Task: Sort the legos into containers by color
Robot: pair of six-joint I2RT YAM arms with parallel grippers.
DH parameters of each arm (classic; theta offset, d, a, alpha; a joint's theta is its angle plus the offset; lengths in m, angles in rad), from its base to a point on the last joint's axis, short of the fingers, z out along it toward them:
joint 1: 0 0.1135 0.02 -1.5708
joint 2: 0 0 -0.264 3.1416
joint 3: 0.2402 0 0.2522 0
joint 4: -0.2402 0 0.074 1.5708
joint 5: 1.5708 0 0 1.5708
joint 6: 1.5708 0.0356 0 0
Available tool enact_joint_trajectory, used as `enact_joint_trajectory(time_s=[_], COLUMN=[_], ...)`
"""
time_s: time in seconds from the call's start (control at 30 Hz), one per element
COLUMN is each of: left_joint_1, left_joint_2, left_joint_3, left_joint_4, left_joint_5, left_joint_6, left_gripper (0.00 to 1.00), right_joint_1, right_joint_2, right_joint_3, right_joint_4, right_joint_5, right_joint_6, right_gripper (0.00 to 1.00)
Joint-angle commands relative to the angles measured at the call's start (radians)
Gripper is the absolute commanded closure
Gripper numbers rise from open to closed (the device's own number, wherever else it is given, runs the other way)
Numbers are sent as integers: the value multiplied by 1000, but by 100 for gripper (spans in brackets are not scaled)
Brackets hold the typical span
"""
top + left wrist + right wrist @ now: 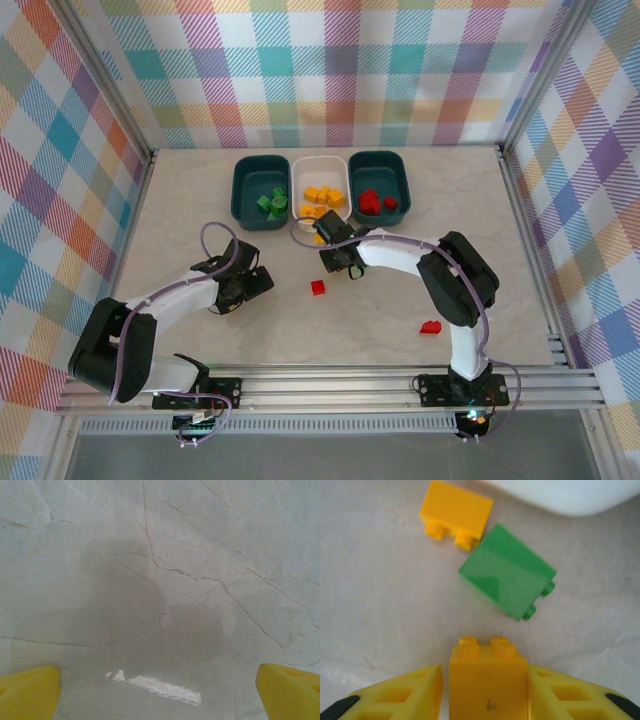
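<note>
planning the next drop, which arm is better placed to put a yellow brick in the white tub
Right. The right gripper is closing on a yellow brick, close to the white tub. The left gripper is open over the table, holding nothing, and sits farther from that tub.

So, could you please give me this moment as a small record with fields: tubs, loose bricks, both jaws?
left teal tub: green bricks
white tub: yellow bricks
right teal tub: red bricks
outside tubs: two loose red bricks, two loose green bricks, loose yellow brick
left jaws: open, nothing between
right jaws: closing on yellow brick
</note>
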Motion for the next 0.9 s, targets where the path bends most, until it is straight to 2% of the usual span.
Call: enact_joint_trajectory(time_s=[0.0, 0.13, 0.27, 0.5, 0.6, 0.7, 0.87], left_joint_1=[-34, -34, -33, -34, -36, -51, -84], left_joint_2=[47, 56, 34, -1, 14, 38, 35], left_joint_3=[-9, -13, -19, -28, -21, -3, 12], left_joint_4=[192, 198, 188, 164, 176, 187, 167], left_joint_5=[168, 171, 161, 136, 153, 168, 156], left_joint_6=[-19, -21, -22, -10, -9, -11, -15], left_gripper=[1, 1, 2, 1, 1, 3, 3], right_joint_1=[12, 14, 14, 21, 15, -33, -124], right_joint_2=[-17, 12, 9, -154, -179, -118, 89], right_joint_3=[-44, -32, -14, -32, 18, 113, 347], right_joint_4=[-38, -37, -30, -37, -62, -64, -84], right_joint_5=[6, 33, 43, 16, 47, 34, -15], right_joint_6=[23, 35, 37, 40, 17, 9, 21], right_gripper=[56, 60, 69, 73, 73, 73, 73])
